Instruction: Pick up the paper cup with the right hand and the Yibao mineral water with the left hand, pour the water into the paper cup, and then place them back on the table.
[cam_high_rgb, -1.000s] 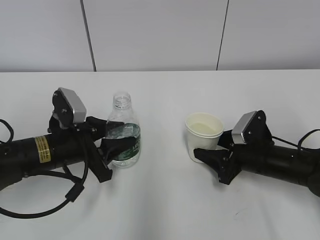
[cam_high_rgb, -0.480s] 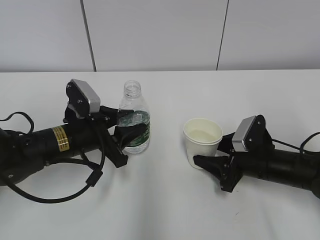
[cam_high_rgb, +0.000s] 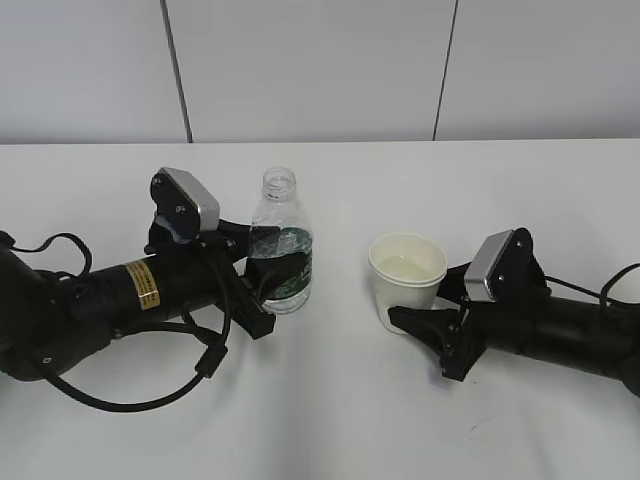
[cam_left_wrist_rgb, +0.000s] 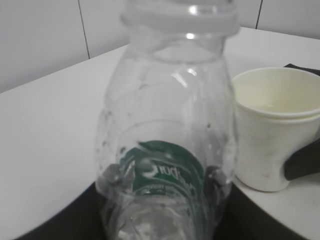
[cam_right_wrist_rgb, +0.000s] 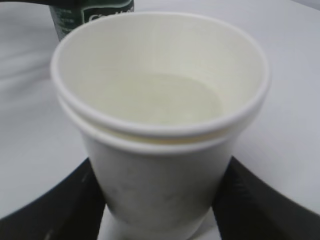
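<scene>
The Yibao mineral water bottle (cam_high_rgb: 282, 245) stands upright and capless, left of centre on the table (cam_high_rgb: 330, 410). My left gripper (cam_high_rgb: 262, 288) is shut on its lower body at the green label, and the plastic dents under the fingers in the left wrist view (cam_left_wrist_rgb: 170, 125). The paper cup (cam_high_rgb: 407, 275) is upright to the bottle's right, apart from it. My right gripper (cam_high_rgb: 408, 318) is shut on its lower wall. In the right wrist view the cup (cam_right_wrist_rgb: 160, 125) shows a double rim and a pale inside, with black fingers (cam_right_wrist_rgb: 55, 200) against both sides. Whether either thing is off the table I cannot tell.
Both black arms lie low over the white table, the left with a loose black cable (cam_high_rgb: 150, 385) looping in front of it. A grey panelled wall (cam_high_rgb: 320, 70) stands behind the table's far edge. In the left wrist view the cup (cam_left_wrist_rgb: 272, 135) is to the bottle's right.
My left gripper has carried the bottle to the right and farther back, closer to the cup. My right gripper and the cup have shifted slightly toward the front.
</scene>
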